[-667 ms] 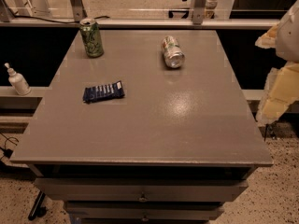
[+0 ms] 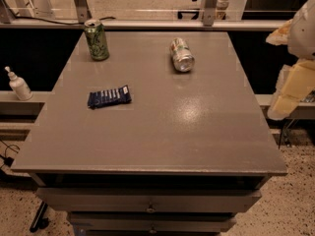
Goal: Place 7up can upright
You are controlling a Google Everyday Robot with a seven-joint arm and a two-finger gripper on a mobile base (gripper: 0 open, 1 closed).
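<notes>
7up can (image 2: 182, 54) on its side, far half of grey table (image 2: 162, 141), right of centre. Long axis far-to-near; shiny top faces the near edge. Gripper (image 2: 291, 88) hangs off the table's right edge, well apart; it's open and empty.

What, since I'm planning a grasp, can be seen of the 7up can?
The 7up can looks like silver-white aluminium with green lettering and a small red mark. It lies on its side on the grey table, in the far right part, with one shiny round end turned toward the camera. Only the table touches it. The claw hangs beyond the table's right edge, well apart from it.
</notes>
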